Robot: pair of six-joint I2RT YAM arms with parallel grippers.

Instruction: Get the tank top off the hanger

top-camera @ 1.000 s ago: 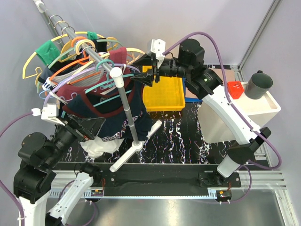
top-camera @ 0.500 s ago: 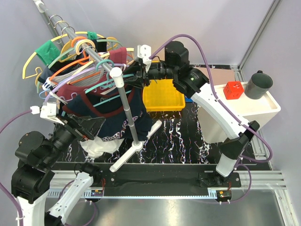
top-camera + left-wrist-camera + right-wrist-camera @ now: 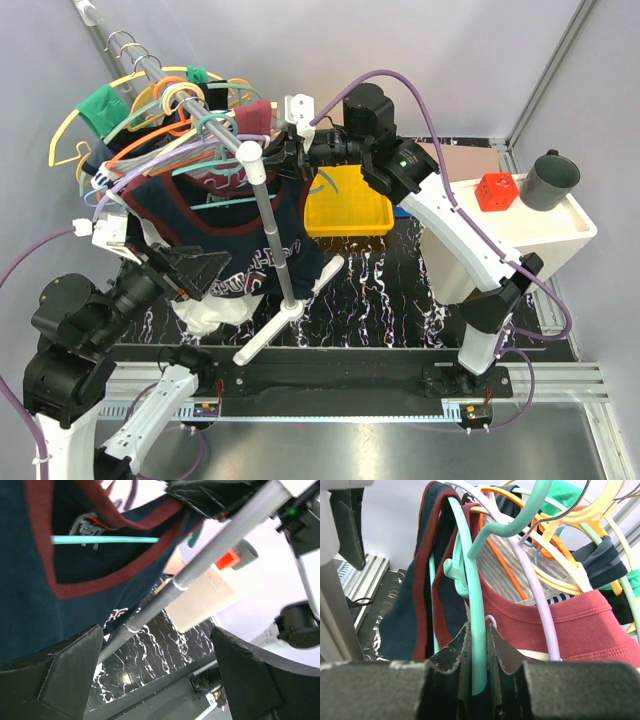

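The navy tank top (image 3: 232, 232) with maroon trim hangs on the teal hanger (image 3: 222, 201) at the near end of the rack. In the right wrist view my right gripper (image 3: 479, 647) is shut on the hanger's (image 3: 475, 605) teal arm. The tank top's straps (image 3: 427, 595) lie just left of that arm. From above, the right gripper (image 3: 283, 160) sits at the hanger's right shoulder. My left gripper (image 3: 195, 272) stands open low by the tank top's left side. Its jaws (image 3: 157, 630) hold nothing, with the tank top (image 3: 30, 595) and hanger bar (image 3: 105, 539) ahead.
A grey rack pole (image 3: 268, 215) slants down in front of the tank top. Lavender, orange and yellow hangers and a maroon shirt (image 3: 570, 625) crowd the rail behind. A yellow bin (image 3: 350, 205), a white box (image 3: 520, 235), a red cube (image 3: 497, 190) and a dark cup (image 3: 552, 180) lie to the right.
My right gripper moved left to the rack and closed on the teal hanger's arm. The tank top and hanger shifted a little. The left gripper stayed open.
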